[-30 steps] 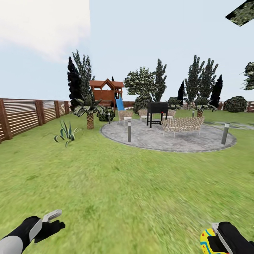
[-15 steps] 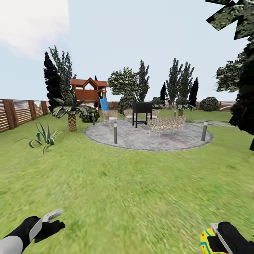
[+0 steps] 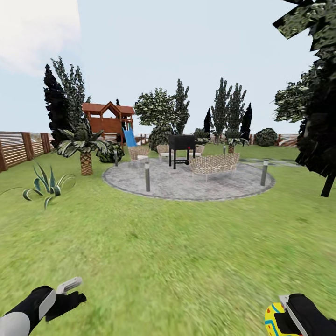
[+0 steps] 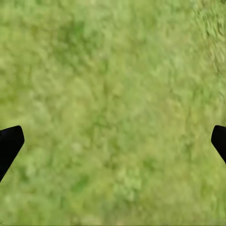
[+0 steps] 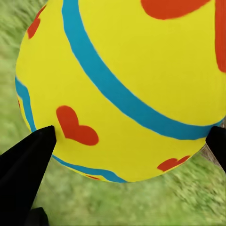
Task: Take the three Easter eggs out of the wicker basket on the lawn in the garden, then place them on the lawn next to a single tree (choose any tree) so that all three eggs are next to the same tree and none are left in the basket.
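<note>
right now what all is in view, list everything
Easter egg: one, yellow with blue bands and red hearts, in the right gripper
lawn: green, all around
paved patio: one, grey, round, mid-lawn
grill: one, black, on patio
wicker bench: one, beige, on patio
play tower: one, red-brown, far left
palm: one, left of patio
fence: brown slats, left edge
left gripper: black, open, empty
right gripper: black, shut on egg

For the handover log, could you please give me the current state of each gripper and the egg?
Right gripper: shut on the Easter egg, fingers at either side.
Easter egg: held off the lawn, whole.
Left gripper: open, nothing between its fingers, over grass.
</note>
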Tool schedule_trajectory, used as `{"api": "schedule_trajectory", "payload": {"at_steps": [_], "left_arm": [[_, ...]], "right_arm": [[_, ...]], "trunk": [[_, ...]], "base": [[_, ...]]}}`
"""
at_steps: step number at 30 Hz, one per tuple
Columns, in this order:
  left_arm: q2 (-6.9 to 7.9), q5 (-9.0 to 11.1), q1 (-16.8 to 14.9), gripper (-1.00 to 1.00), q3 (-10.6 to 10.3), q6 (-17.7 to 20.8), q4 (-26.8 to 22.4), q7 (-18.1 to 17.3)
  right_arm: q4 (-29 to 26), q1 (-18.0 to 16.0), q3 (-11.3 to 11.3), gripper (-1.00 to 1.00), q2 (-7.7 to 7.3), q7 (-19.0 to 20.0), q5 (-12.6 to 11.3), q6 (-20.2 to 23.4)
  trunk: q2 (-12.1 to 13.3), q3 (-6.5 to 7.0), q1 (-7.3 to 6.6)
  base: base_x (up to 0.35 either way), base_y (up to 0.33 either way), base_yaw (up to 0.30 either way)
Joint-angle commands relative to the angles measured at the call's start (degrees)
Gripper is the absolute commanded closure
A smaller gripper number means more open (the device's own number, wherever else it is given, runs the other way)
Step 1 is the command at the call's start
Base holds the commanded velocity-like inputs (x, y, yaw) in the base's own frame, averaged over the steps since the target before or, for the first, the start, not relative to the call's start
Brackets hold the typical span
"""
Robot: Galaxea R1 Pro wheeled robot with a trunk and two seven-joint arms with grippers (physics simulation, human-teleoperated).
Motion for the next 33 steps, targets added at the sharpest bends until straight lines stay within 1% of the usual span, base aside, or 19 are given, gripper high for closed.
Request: {"api": "schedule_trajectory", "payload": {"at_steps": [1, 12, 33], "left_arm": [[0.01, 0.5, 0.0, -1.00, 0.1, 0.4, -0.1, 0.0], [-0.07, 0.5, 0.0, -1.00, 0.1, 0.4, -0.1, 0.0], [-0.11, 0.5, 0.0, -1.00, 0.1, 0.4, -0.1, 0.0]], "right_arm": [[-0.1, 0.0, -0.3, 1.00, 0.03, 0.5, 0.6, 0.3], [-0.1, 0.0, -0.3, 1.00, 0.21, 0.5, 0.6, 0.3], [-0.1, 0.0, -0.3, 1.00, 0.78, 0.5, 0.8, 0.2]], "trunk": [[0.0, -0.07, 0.03], [0.0, -0.07, 0.03], [0.0, -0.07, 0.03]], "base": [[0.264, 0.240, 0.000], [0.283, 0.206, -0.017], [0.323, 0.099, -0.280]]}}
